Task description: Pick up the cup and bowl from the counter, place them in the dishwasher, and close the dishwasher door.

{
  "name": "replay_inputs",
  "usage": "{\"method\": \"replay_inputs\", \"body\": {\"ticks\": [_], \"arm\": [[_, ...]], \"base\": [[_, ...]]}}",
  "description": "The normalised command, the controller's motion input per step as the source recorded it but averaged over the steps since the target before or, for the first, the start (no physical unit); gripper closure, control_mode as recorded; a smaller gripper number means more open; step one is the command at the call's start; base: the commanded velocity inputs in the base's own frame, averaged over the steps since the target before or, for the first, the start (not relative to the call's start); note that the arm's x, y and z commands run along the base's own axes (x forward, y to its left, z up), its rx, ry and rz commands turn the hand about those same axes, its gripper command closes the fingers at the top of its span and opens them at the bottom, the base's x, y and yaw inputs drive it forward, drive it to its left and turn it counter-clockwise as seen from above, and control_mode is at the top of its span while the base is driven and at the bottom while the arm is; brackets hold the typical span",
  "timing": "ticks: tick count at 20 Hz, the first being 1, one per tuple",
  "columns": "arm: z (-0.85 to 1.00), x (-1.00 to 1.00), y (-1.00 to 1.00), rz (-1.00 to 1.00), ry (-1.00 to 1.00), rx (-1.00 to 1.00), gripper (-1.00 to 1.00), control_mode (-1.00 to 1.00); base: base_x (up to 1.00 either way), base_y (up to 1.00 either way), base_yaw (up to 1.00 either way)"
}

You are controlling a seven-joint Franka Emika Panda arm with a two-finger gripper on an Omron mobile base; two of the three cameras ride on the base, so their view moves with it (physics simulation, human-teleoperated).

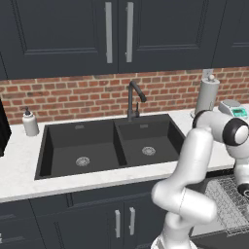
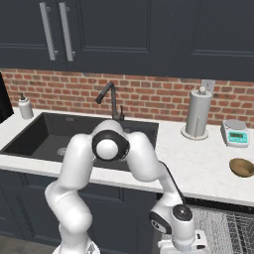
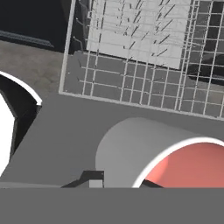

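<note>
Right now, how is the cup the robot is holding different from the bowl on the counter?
The cup is grey outside and red inside; the bowl is brownish gold. The cup sits between the robot's fingers, over the open dishwasher door; the bowl rests on the white counter, beside the little scale. The cup looks tall and round-sided; the bowl is low and wide. Both are open, round dishes.

Both base views flank the arm, sharing the sink (image 1: 112, 146); hand view looks closely, perhaps downward, at the rack (image 3: 144, 65)

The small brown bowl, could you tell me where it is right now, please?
The small brown bowl sits on the white speckled counter at the far right of the right base view, just below the digital kitchen scale.
</note>
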Motion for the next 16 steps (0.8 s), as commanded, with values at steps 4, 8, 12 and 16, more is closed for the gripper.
{"method": "replay_inputs", "body": {"ticks": [4,8,12,16], "arm": [[-0.61,0.71,-0.02,-0.08,0.01,0.0,1.0,-1.0],[-0.75,0.48,-0.02,-0.07,0.0,0.0,1.0,-1.0],[-0.56,0.36,-0.22,-0.02,0.0,0.03,1.0,-1.0],[-0.47,0.2,-0.28,0.0,-0.07,0.06,1.0,-1.0]], "base": [[0.0,0.0,0.0],[0.0,0.0,0.0],[0.0,0.0,0.0],[0.0,0.0,0.0]]}}
